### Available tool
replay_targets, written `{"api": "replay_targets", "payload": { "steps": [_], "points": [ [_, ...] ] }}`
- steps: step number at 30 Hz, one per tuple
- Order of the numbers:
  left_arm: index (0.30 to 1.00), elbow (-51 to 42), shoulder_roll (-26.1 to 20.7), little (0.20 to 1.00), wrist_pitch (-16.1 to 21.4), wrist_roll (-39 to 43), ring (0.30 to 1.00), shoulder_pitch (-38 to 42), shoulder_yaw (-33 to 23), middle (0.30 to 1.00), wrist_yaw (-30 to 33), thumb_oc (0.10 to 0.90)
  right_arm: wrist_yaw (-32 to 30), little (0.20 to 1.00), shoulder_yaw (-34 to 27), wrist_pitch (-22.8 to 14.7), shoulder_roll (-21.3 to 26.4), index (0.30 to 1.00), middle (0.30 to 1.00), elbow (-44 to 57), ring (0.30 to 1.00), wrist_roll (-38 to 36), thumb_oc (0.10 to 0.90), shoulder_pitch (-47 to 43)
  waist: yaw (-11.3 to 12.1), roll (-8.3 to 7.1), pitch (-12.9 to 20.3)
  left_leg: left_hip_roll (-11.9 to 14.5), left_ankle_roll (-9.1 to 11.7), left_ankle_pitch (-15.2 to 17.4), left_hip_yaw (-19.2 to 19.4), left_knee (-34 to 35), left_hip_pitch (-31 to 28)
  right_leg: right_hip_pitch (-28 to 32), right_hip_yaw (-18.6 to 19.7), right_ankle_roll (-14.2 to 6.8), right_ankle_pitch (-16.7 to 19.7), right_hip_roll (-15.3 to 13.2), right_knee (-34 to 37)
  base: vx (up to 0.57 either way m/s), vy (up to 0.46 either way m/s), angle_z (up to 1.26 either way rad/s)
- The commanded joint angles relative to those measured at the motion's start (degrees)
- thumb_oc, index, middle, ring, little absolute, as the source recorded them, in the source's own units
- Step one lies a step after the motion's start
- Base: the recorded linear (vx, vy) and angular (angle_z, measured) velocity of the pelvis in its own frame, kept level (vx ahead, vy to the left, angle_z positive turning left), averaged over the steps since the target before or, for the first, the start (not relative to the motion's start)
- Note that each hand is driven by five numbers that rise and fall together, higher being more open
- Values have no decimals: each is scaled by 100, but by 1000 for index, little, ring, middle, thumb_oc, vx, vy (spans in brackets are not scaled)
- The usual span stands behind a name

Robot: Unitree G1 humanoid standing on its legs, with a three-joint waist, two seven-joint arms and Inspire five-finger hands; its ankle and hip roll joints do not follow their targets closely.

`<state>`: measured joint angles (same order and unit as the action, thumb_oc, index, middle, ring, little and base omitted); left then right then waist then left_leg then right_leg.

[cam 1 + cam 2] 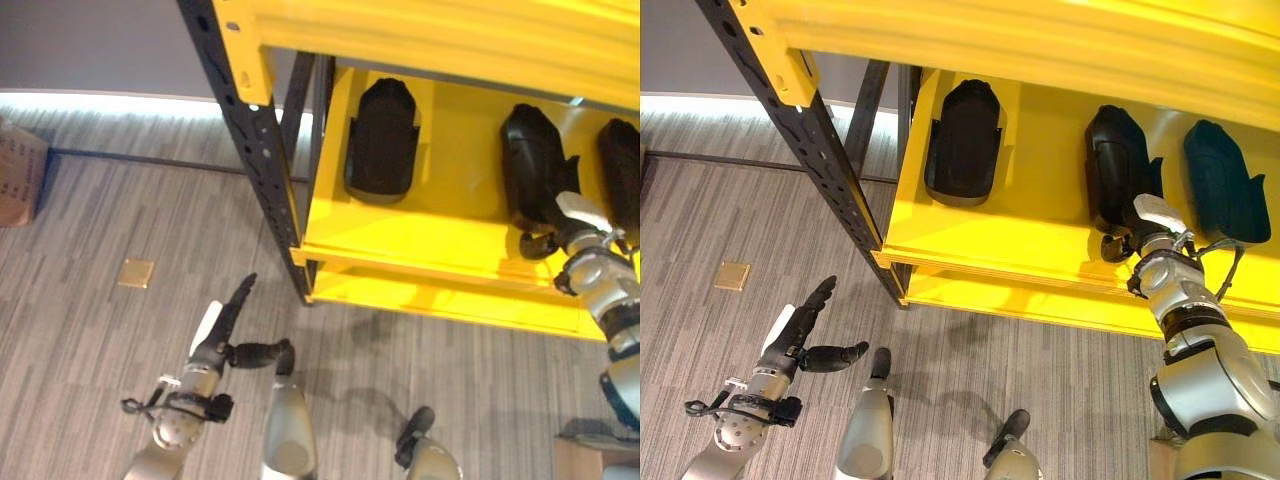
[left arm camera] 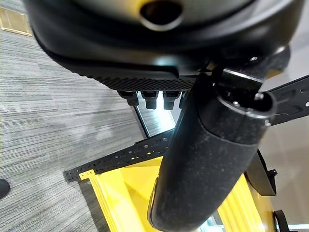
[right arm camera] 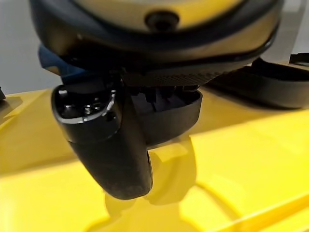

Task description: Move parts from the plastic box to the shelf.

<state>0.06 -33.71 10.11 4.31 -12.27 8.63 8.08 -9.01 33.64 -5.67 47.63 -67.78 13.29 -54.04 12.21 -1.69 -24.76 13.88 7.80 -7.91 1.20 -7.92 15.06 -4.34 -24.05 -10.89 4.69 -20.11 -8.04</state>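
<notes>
Yellow steel shelf [image 1: 1020, 240]: two black moulded plastic parts and one dark blue; middle part [image 1: 1118, 165] lying on it. Right hand [image 1: 1140, 238] at its near end, finger state unclear. Left hand [image 1: 225, 335] open, idle over floor. Next, likely: withdraw clear, fetch another.

shelf [image 1: 1020, 240]: yellow | parts [image 1: 965, 140]: two black, one dark blue | floor [image 1: 720, 210]: grey striped carpet

My shelf [image 1: 1040, 235] is painted yellow metal with a smooth, slightly glossy finish, its upright post [image 1: 815, 150] matt black perforated steel. The three parts [image 1: 965, 140] lying on it look like matt moulded plastic, two black and one dark blue. Below, the floor [image 1: 90, 330] is grey ribbed carpet, rough-textured, with a small brass-coloured plate [image 1: 135, 273] set flush in it.
</notes>
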Motion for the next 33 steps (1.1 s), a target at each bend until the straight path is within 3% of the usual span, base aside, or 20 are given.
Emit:
{"api": "replay_targets", "payload": {
  "steps": [1,33],
  "points": [
    [1000,-436,-212,1000,470,194,1000,-136,-363,1000,115,900,-331,1000,255,85,559,1000,1000,29,1000,30,900,-564,-128,-225,243,112,-126,-485,6,352,190,93,229,2,-157,-44,-430,0,0,0],
    [1000,-424,-240,1000,462,163,1000,-215,-494,1000,135,900,18,1000,982,-68,84,1000,1000,893,1000,467,900,-749,79,-323,131,69,-151,-441,-93,296,295,91,175,21,-184,-3,-441,0,0,0]
  ]
}}
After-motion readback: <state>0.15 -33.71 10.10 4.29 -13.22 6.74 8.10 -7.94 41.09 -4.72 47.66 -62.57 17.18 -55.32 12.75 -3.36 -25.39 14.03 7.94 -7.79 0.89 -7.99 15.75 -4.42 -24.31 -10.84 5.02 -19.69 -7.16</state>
